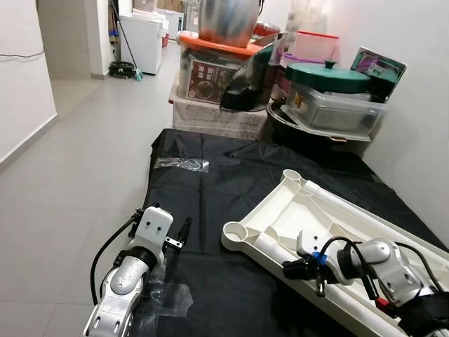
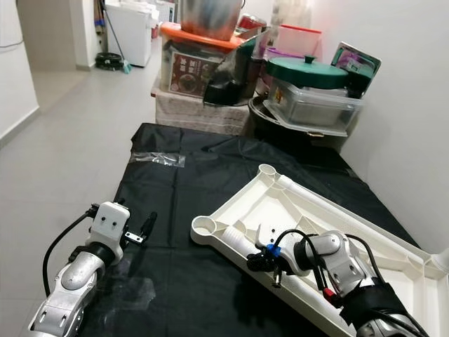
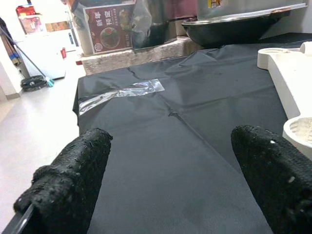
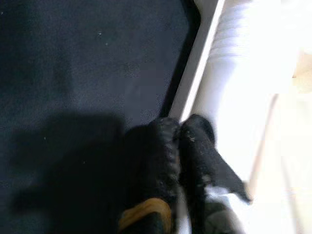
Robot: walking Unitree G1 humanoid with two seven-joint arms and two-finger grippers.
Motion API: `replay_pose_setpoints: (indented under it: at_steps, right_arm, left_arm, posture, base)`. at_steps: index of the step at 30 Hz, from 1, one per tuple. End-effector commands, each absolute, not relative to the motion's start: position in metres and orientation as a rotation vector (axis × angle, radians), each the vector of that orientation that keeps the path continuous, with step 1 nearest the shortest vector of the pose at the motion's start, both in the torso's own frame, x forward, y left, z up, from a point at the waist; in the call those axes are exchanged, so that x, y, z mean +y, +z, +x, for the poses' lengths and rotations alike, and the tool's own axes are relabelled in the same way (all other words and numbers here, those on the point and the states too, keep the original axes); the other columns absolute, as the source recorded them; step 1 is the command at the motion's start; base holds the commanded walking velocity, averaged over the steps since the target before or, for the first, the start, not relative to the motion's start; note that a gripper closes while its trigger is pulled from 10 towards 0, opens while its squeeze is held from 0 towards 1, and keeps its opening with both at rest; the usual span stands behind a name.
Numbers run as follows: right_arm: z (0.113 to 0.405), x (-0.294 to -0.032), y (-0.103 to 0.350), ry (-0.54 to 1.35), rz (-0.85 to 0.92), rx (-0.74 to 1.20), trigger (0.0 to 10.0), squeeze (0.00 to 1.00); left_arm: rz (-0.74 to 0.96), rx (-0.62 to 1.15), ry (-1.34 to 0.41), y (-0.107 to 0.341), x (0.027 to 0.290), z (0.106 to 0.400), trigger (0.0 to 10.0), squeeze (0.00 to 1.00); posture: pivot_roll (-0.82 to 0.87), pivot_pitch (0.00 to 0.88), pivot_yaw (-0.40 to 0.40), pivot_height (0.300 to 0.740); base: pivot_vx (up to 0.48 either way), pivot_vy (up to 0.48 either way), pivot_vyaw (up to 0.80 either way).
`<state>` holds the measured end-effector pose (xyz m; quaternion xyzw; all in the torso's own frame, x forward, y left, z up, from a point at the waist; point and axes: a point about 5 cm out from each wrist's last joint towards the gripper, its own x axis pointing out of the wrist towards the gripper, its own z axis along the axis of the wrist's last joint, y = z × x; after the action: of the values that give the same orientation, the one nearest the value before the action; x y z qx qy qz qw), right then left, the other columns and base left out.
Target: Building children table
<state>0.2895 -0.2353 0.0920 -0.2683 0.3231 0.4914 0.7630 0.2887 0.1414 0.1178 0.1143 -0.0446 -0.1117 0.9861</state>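
The tabletop (image 1: 330,210) lies underside-up on the black sheet (image 1: 210,210) with no legs standing, so assembly looks barely begun; the right gripper (image 4: 179,127), fingers pressed together and empty, sits at its edge, and the left gripper (image 3: 170,180) hovers wide open.

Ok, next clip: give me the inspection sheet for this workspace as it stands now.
Surface: black sheet spread over a raised table.
Job's things: cream table top lying underside up, a white leg lying along its near edge.
Clutter: clear plastic wrap on the sheet.
Grippers: left gripper over bare sheet, jaws open; right gripper at the table top's near edge, jaws shut.
Cables: black cable looping off the left arm.
Surroundings: stacked storage boxes, green-lidded container, white walls.
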Motion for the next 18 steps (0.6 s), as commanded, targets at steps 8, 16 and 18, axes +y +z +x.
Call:
replay_pose_setpoints:
  at_steps: [8, 16, 18]
  right_arm:
    - [0.261, -0.245, 0.052, 1.041, -0.534, 0.956, 10.0, 1.00]
    - [0.256, -0.258, 0.060, 1.052, -0.590, 0.979, 10.0, 1.00]
    - [0.252, -0.264, 0.062, 1.079, -0.631, 0.990, 10.0, 1.00]
  left_arm:
    - [0.239, -0.079, -0.234, 0.115, 0.136, 0.289, 10.0, 0.00]
    - [0.238, -0.076, -0.231, 0.113, 0.136, 0.288, 10.0, 0.00]
    - [0.236, -0.075, -0.233, 0.113, 0.136, 0.288, 10.0, 0.00]
  posture:
    - [0.07, 0.000, -0.147, 0.740]
    - [0.06, 0.000, -0.148, 0.740]
    - [0.06, 0.000, -0.148, 0.740]
  base:
    - [0.000, 0.000, 0.00]
    - [0.000, 0.000, 0.00]
    - [0.000, 0.000, 0.00]
